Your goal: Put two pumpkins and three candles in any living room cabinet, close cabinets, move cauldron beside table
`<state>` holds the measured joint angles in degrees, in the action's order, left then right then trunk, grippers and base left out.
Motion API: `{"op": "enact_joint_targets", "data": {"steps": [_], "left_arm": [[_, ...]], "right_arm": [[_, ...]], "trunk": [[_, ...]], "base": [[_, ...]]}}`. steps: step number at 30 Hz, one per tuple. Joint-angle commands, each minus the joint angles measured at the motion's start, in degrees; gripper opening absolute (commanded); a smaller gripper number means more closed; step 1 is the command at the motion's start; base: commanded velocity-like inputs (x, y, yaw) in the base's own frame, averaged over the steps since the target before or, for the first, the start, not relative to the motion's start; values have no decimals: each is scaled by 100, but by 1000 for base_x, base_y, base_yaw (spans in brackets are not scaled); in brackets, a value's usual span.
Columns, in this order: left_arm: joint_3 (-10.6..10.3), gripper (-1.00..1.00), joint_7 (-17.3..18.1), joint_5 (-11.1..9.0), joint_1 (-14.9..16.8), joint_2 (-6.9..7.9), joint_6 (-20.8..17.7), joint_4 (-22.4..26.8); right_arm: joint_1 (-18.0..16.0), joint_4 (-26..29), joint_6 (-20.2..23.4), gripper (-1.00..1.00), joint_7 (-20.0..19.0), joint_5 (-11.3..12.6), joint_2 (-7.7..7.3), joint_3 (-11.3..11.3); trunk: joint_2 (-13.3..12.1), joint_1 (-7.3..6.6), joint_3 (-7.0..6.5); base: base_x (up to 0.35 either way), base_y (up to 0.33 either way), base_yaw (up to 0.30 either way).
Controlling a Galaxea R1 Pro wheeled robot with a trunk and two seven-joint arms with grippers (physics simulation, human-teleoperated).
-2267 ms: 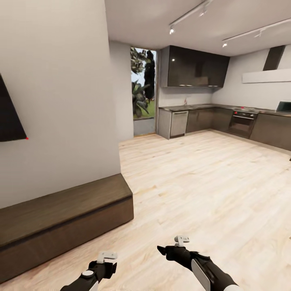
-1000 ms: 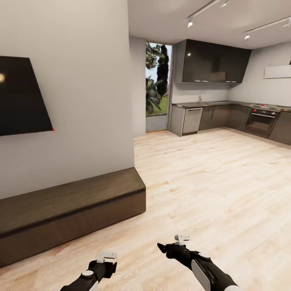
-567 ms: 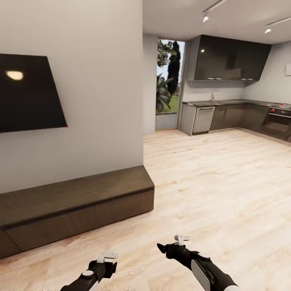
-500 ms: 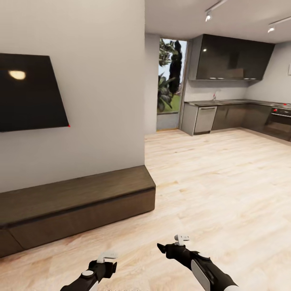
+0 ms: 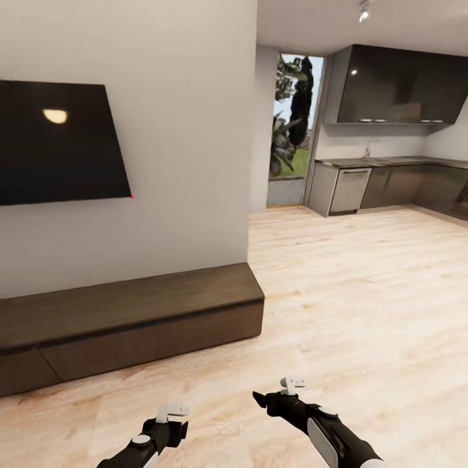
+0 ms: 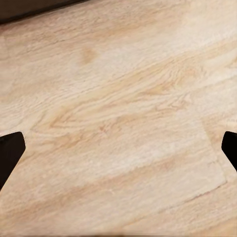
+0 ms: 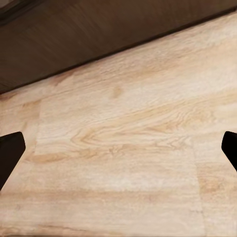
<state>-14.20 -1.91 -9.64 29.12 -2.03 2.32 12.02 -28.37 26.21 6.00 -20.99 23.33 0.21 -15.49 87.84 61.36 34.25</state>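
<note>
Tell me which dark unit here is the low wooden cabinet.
The long brown cabinet on the floor under the wall screen; the kitchen cupboards are glossy grey.

wall television (image 5: 58, 143), wooden floor (image 5: 364, 292), kitchen cupboards (image 5: 396, 84)

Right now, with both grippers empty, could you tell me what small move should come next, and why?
Probably keep turning left. The cabinet along the wall looks shut, its left part is cut off at the picture's edge, and both open grippers face bare floor.
</note>
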Motion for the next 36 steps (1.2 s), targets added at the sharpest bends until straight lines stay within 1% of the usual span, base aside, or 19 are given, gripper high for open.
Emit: {"op": "enact_joint_targets", "data": {"steps": [1,27,31,36], "left_arm": [[-48,100,-20,-56,6,1,23,-7],[-48,100,-20,-56,6,1,23,-9],[-48,100,-20,-56,7,1,23,-13],[-48,100,-20,-56,6,1,23,-13]], "right_arm": [[-2,7,33,100,-1,57,-4,-16],[-2,7,33,100,-1,48,-4,-25],[-2,7,31,100,-3,44,-4,-25],[-2,7,22,100,-14,55,-7,-23]], "trunk": [[3,-1,13],[3,-1,208],[3,-1,236],[3,-1,246]], "base": [[0,0,164],[0,0,160],[62,-62,141],[119,-94,39]]}}
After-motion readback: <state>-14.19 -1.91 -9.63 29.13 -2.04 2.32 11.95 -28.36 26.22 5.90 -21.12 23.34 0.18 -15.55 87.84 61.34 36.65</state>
